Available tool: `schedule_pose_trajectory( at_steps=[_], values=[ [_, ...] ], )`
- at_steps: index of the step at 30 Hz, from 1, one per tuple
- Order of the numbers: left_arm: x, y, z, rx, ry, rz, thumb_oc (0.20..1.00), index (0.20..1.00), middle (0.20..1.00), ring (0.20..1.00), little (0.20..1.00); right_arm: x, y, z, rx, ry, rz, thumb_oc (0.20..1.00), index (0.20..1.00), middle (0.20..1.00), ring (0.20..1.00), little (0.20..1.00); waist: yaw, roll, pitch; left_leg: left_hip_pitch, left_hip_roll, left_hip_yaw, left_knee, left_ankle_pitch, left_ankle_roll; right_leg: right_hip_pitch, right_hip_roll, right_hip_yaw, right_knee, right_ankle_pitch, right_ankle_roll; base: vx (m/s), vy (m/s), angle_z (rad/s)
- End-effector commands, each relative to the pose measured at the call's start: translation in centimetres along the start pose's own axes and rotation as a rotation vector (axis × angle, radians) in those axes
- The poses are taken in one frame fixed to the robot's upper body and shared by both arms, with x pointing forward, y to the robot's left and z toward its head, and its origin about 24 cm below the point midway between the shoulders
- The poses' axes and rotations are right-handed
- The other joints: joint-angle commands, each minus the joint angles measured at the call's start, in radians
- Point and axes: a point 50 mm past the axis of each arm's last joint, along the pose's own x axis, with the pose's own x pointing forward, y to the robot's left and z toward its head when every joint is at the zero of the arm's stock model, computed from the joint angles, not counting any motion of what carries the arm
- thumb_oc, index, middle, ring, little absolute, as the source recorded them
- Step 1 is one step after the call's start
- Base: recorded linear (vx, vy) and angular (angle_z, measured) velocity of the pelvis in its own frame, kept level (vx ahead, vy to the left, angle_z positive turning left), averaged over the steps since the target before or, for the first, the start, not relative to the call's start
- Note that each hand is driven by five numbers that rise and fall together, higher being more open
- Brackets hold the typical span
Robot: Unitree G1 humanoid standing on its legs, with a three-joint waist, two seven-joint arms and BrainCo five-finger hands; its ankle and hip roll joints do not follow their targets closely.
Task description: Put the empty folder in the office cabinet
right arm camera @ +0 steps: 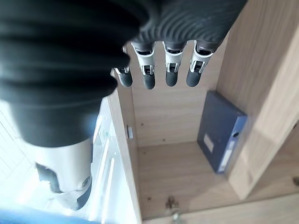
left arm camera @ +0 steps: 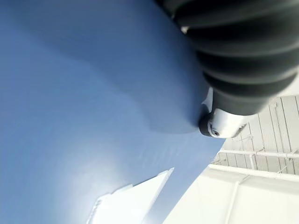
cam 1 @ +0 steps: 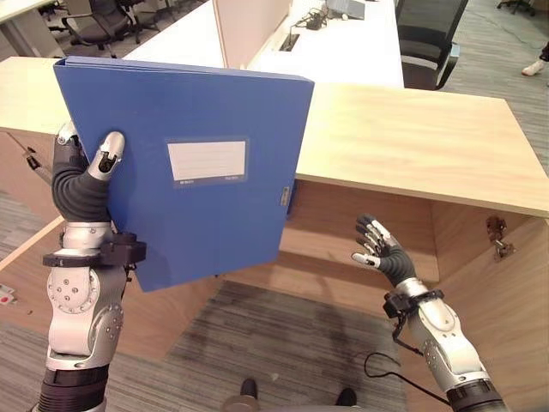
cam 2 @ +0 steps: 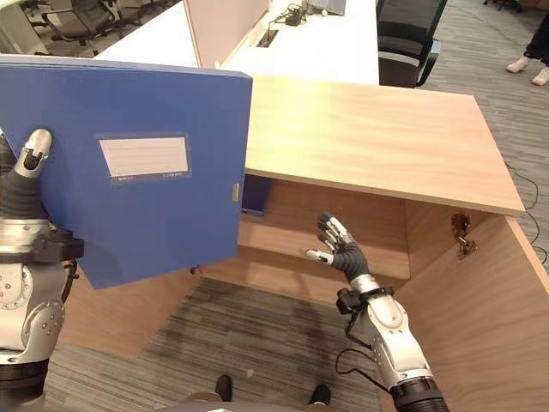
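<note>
My left hand (cam 1: 83, 182) holds a large blue folder (cam 1: 193, 163) upright in front of the wooden cabinet (cam 1: 412, 137), thumb curled over its front face by the left edge. The folder has a white label and hides the left part of the cabinet opening. In the left wrist view the folder's blue face (left arm camera: 84, 116) lies right against the hand. My right hand (cam 1: 382, 249) hovers open and empty before the cabinet's open compartment, lower right of the folder, its fingers (right arm camera: 170, 65) straight.
A second dark blue folder (right arm camera: 222, 137) stands inside the cabinet against a wooden divider. The right door (cam 1: 506, 300) swings open with a metal hinge (cam 1: 497, 232). White desks (cam 1: 343, 51) and a black chair (cam 1: 429, 39) lie behind. A person's shoe (cam 1: 533, 67) shows far right.
</note>
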Motion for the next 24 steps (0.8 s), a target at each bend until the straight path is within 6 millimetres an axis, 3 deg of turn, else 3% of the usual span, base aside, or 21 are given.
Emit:
schedule_pose_trajectory(
  at_steps=[1, 12, 24],
  values=[
    [2.0, -0.5, 1.8, 0.039, -0.133, -0.053, 0.200, 0.200, 0.200, 0.200, 0.200, 1.9, 1.7, 4.1, 0.037, -0.212, 0.117, 1.000, 1.000, 1.000, 1.000, 1.000, -0.012, -0.029, -0.016, 0.013, -0.002, -0.009, 0.002, -0.074, -0.001, 0.078, -0.064, 0.042, 0.051, -0.134, 0.088, 0.00, 0.006, -0.08],
    [2.1, -1.6, 1.2, 0.003, -0.120, -0.091, 0.200, 0.200, 0.200, 0.200, 0.200, 2.7, 4.4, 5.3, 0.056, -0.255, 0.261, 1.000, 1.000, 1.000, 1.000, 1.000, -0.021, -0.029, -0.019, 0.018, -0.002, -0.002, 0.002, -0.075, 0.000, 0.075, -0.064, 0.049, 0.050, -0.130, 0.087, 0.00, 0.003, -0.02],
    [1.8, -3.6, -0.4, -0.095, -0.053, -0.163, 0.200, 0.200, 0.200, 0.200, 0.200, 3.7, 6.7, 8.3, 0.081, -0.383, 0.376, 1.000, 1.000, 1.000, 1.000, 1.000, -0.028, -0.028, -0.020, 0.017, -0.002, 0.002, 0.002, -0.073, 0.000, 0.071, -0.066, 0.051, 0.050, -0.126, 0.086, -0.01, -0.002, -0.02]
  ],
)
